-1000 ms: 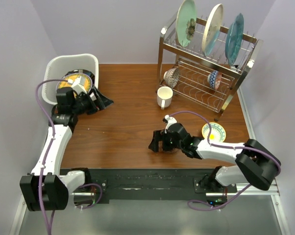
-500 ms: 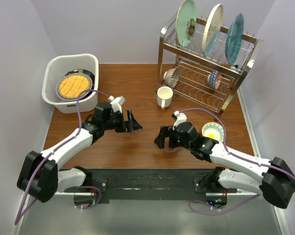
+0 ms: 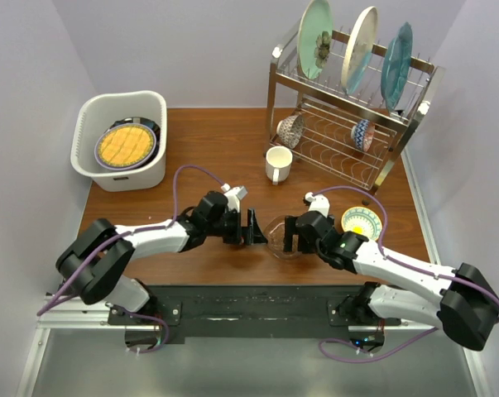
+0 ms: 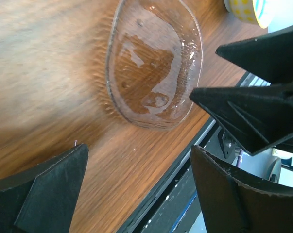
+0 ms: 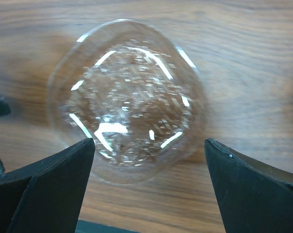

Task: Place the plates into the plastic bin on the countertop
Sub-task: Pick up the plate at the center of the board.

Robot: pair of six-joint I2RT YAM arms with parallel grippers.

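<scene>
The white plastic bin (image 3: 139, 174) stands at the countertop's (image 3: 208, 149) far left, holding stacked plates with an orange one (image 3: 127, 144) on top. Three more plates stand upright in the rack: pale green with a flower (image 3: 315, 37), cream (image 3: 361, 48) and teal (image 3: 395, 55). A clear glass dish (image 3: 280, 240) (image 4: 153, 68) (image 5: 127, 99) lies near the front edge. My left gripper (image 3: 255, 227) (image 4: 139, 149) is open just left of it. My right gripper (image 3: 291, 234) (image 5: 148, 141) is open at its right side, fingers (image 5: 49, 184) straddling its near rim. Neither holds anything.
A steel wire dish rack (image 3: 348, 124) stands at the back right with two small bowls (image 3: 291, 129) on its lower shelf. A white mug (image 3: 277, 164) sits in front of it. A small yellow-patterned bowl (image 3: 362, 222) lies right of my right gripper.
My left arm has swung from the bin across to the middle and now sits beside the glass dish. My right gripper has shifted slightly right over the dish.
</scene>
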